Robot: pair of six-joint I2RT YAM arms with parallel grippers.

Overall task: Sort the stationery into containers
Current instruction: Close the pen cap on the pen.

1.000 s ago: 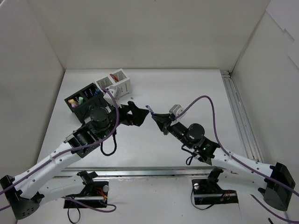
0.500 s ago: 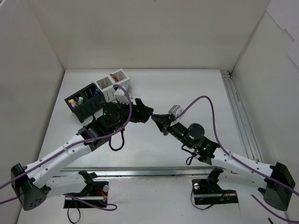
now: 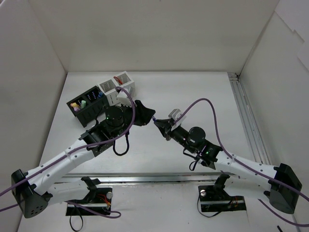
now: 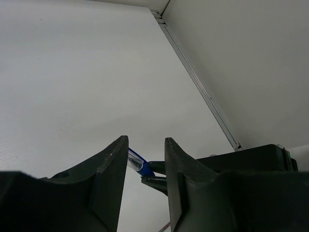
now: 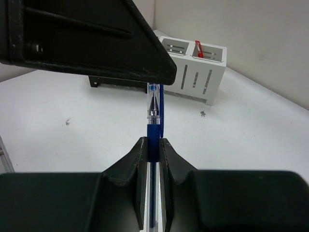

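My right gripper [image 3: 161,124] [image 5: 151,141] is shut on a clear-blue pen [image 3: 154,119] [image 5: 153,116] and holds it above the table, capped end pointing at the left arm. My left gripper [image 3: 147,116] [image 4: 145,140] straddles that end of the pen [image 4: 136,163]. Its jaws still stand apart: the pen lies against one finger, with a gap to the other. The black container [image 3: 87,104] and the white mesh container [image 3: 118,87] [image 5: 198,72] stand at the back left. A red pen [image 5: 199,50] sticks out of the white one, and highlighters [image 3: 83,103] fill the black one.
A metal rail [image 3: 246,121] runs along the table's right side, beside the white wall. Purple cables [image 3: 207,104] loop over both arms. Small dark specks [image 5: 203,113] lie on the table near the white container.
My left gripper has moved right up to the pen's end and its jaws have narrowed around it. The right gripper has shifted slightly left with the pen.
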